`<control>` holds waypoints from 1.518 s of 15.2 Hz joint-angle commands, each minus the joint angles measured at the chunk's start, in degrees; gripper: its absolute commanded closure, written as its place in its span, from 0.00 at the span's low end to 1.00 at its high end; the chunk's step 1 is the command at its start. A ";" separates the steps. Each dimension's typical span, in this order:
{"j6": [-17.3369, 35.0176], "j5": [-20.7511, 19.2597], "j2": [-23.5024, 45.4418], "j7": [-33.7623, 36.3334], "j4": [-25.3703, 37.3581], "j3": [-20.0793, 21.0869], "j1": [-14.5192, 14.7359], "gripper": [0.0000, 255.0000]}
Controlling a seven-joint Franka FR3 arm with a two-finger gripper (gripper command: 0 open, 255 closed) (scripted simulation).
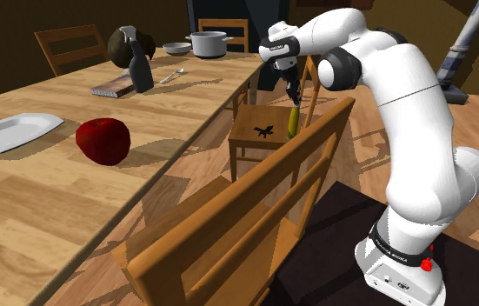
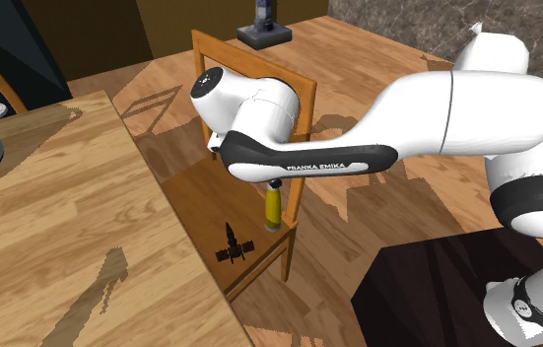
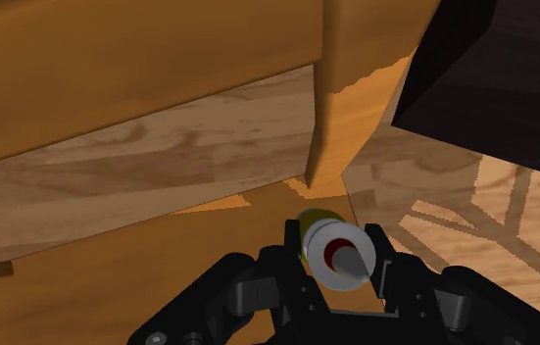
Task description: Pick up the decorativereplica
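Observation:
The decorative replica point(image 3: 328, 245) is a small yellow cylinder with a pale cap marked by a red ring. It stands upright at the outer edge of a wooden chair seat point(image 1: 248, 122), also seen as the yellow cylinder point(image 1: 292, 122) point(image 2: 273, 209). My gripper point(image 1: 292, 103) point(image 3: 336, 260) comes down from above, and its black fingers point(image 3: 380, 257) clasp the cap from both sides. I cannot tell whether the base still touches the seat point(image 2: 200, 202). A small black plane-shaped figure point(image 1: 263, 132) point(image 2: 232, 244) lies on the seat beside it.
The chair is tucked by a long wooden table point(image 1: 46, 200) carrying a red apple point(image 1: 103, 141), a white plate point(image 1: 7, 132), a dark bottle point(image 1: 141, 69), a book and a pot point(image 1: 209, 43). A second chair's backrest point(image 1: 255, 204) stands close to my stand.

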 commanded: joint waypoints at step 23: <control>-13.10 0.30 2.71 -2.97 16.26 -0.37 -1.57 1.00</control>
